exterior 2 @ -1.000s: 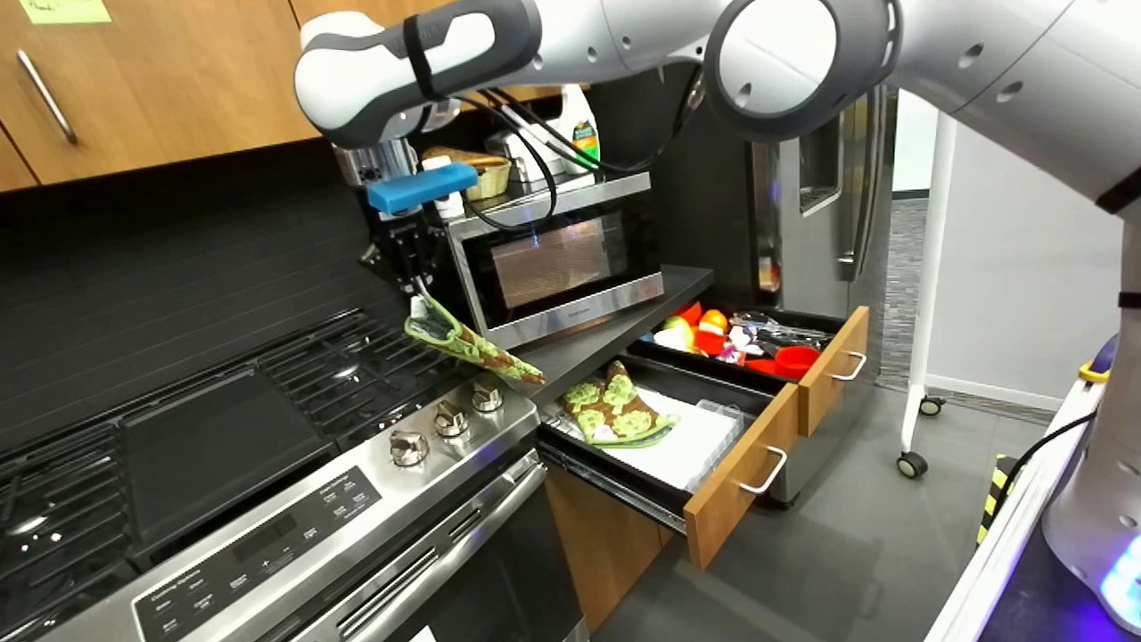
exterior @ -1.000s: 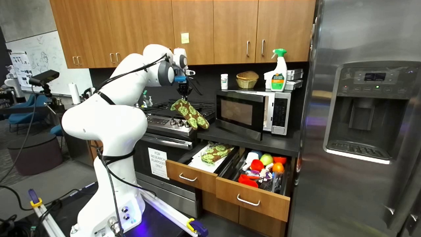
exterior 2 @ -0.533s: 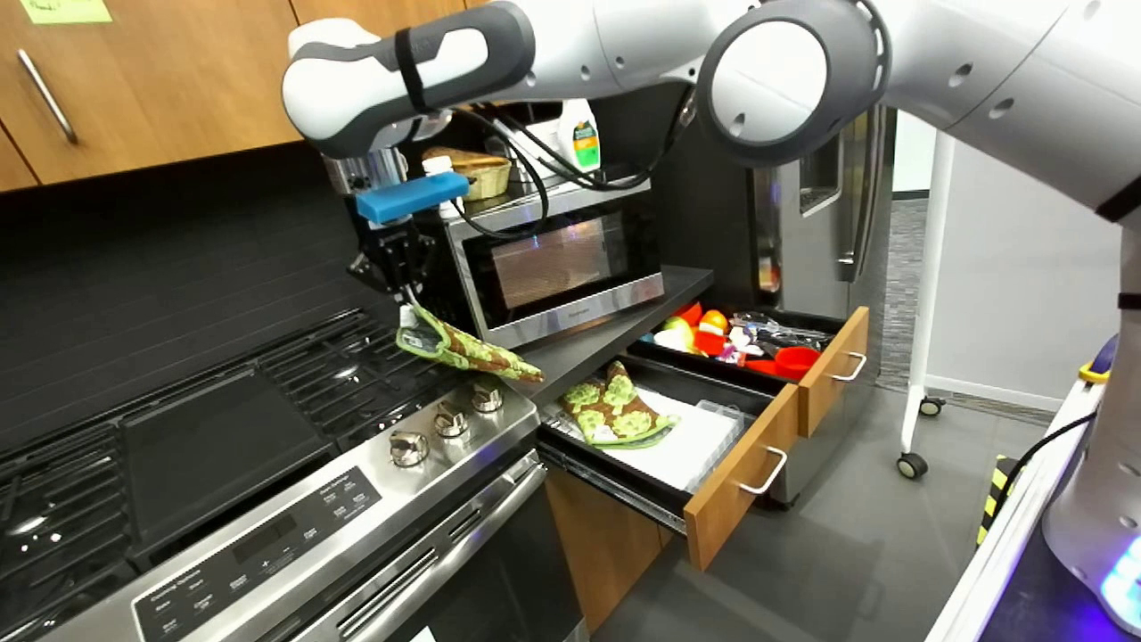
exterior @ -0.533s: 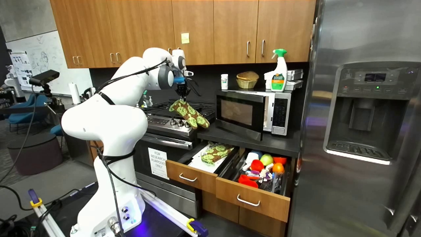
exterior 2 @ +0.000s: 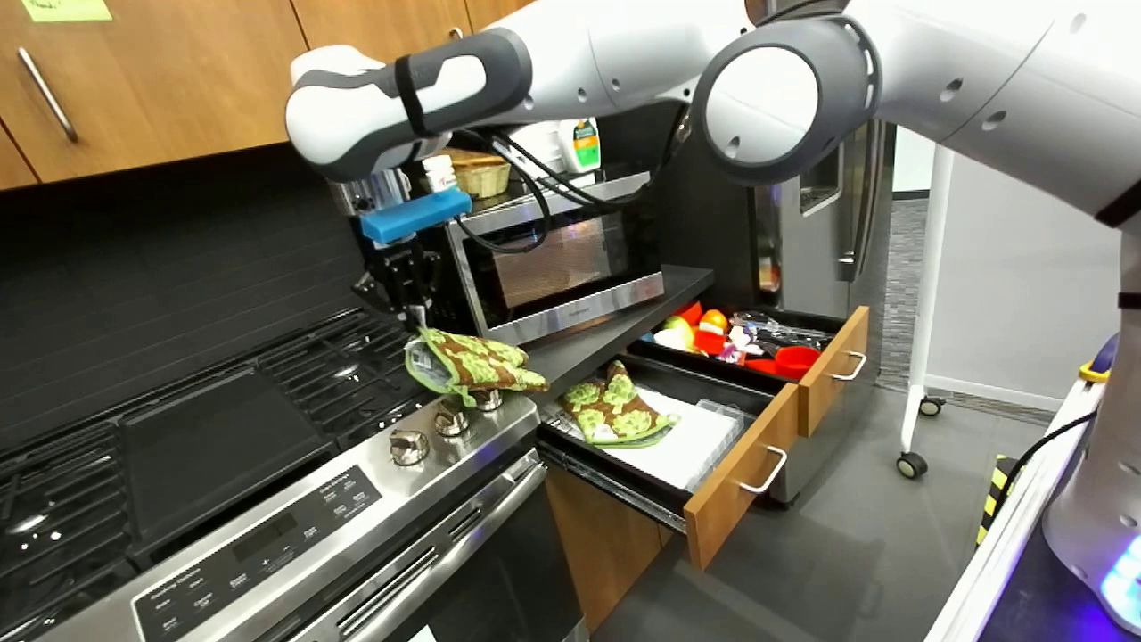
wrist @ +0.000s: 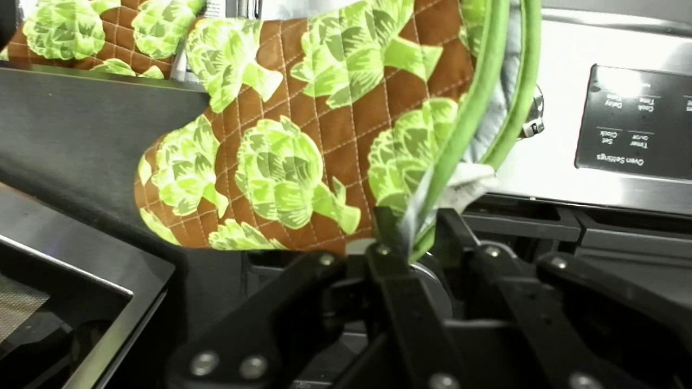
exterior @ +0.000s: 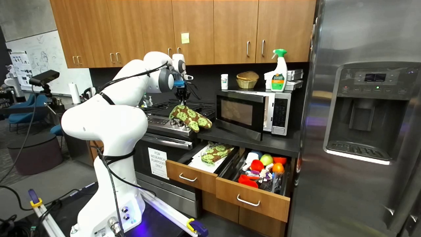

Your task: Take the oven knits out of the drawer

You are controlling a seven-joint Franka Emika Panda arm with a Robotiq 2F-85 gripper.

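Observation:
One green-and-brown oven mitt (exterior: pixel 194 118) hangs from my gripper (exterior: pixel 183 103) above the stove's front right corner. It also shows in an exterior view (exterior 2: pixel 481 361) and in the wrist view (wrist: pixel 292 135). My gripper's fingers (wrist: pixel 419 229) are close together around the mitt's cuff edge, only a cuff's thickness apart. The mitt slants, its tip towards the counter; I cannot tell whether its underside touches the stove. A second oven mitt (exterior: pixel 215 153) lies in the open drawer (exterior: pixel 202 181) on a white sheet; it also shows in an exterior view (exterior 2: pixel 615 412).
The stove (exterior 2: pixel 223 428) with its knobs (exterior 2: pixel 409 448) is under and beside my gripper. A microwave (exterior: pixel 240 108) with its door ajar stands close by on the dark counter (exterior: pixel 283 141). A second open drawer (exterior: pixel 253 199) holds utensils and round items. Wooden cabinets (exterior: pixel 194 33) hang above.
My gripper has come down with the mitt. The mitt has turned flatter and its cuff looks wider open. The mitt in the drawer and both drawers have not moved.

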